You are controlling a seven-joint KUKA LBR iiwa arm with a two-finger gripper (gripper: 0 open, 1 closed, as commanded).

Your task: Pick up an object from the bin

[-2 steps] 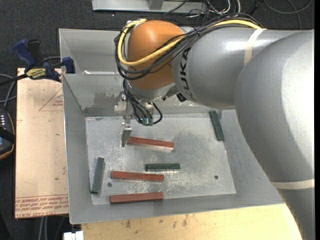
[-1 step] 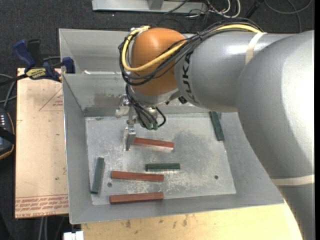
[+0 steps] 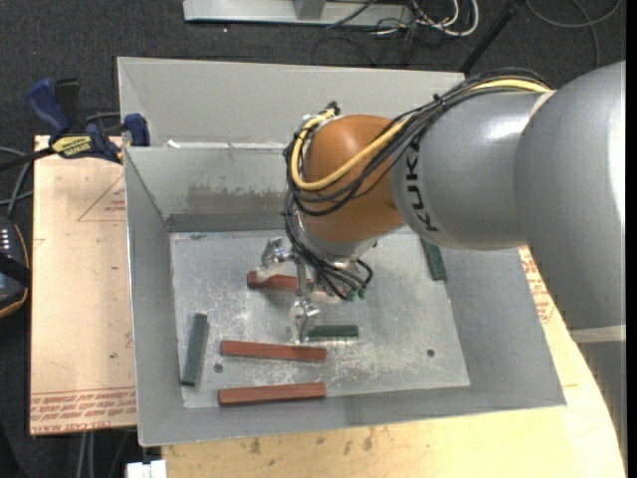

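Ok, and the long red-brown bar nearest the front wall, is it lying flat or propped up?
Lying flat: the red-brown bar rests along its full length on the bin floor, running alongside the front wall.

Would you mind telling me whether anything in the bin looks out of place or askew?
Nothing looks damaged or spilled. One dark green bar seems propped against the bin's right wall, partly behind the arm, whereas the red-brown bars lie flat on the floor.
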